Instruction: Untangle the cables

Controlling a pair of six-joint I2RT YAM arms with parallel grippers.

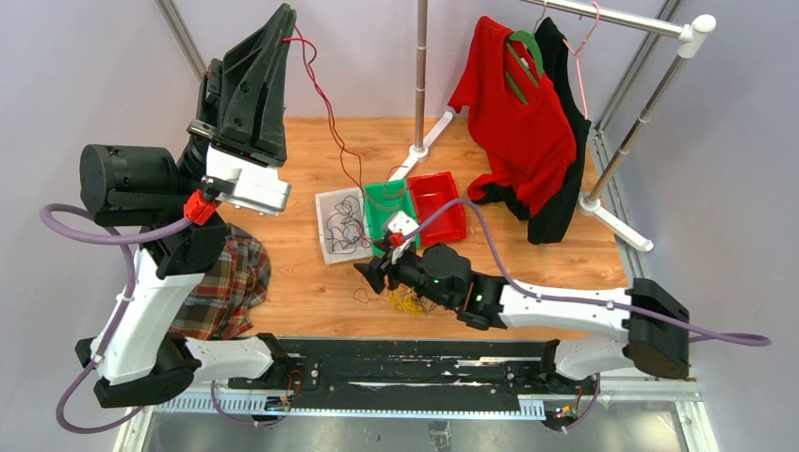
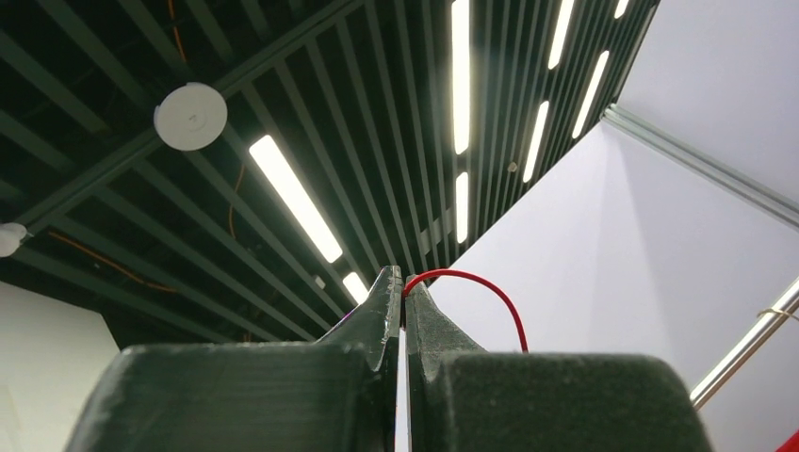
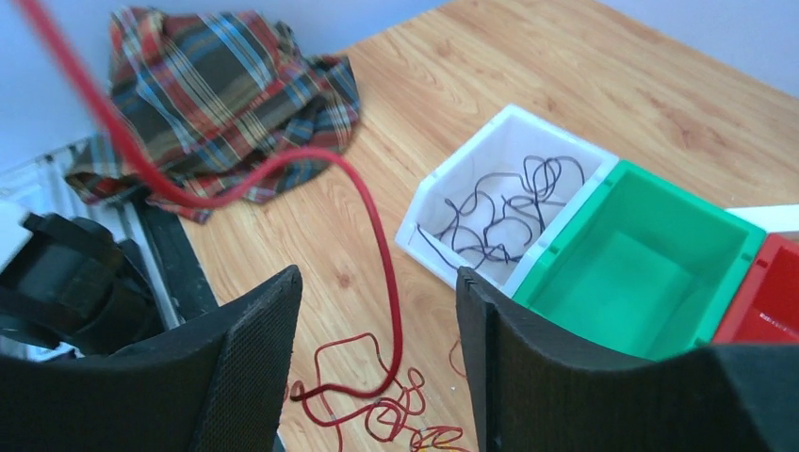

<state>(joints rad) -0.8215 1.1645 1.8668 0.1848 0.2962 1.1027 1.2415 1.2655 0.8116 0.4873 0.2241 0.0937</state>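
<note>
Left tool, raised high above the desk with its tips pointing up: I read it as clenched, the jaws pressed together on the red cable. In the left wrist view the strand arches out of the tips and drops to the right. From there its long axis runs steeply down and toward the near edge, ending in loose loops on the desk just beside the right tool.

Right tool, low over the desk and pointing left: released, jaws wide apart and gripping nothing. In its wrist view I see the red cable hanging in the gap, beyond the jaws.

Yellow cables lie bunched beside the red loops. Dark cables lie coiled inside the white bin, which stands against the green bin.
</note>
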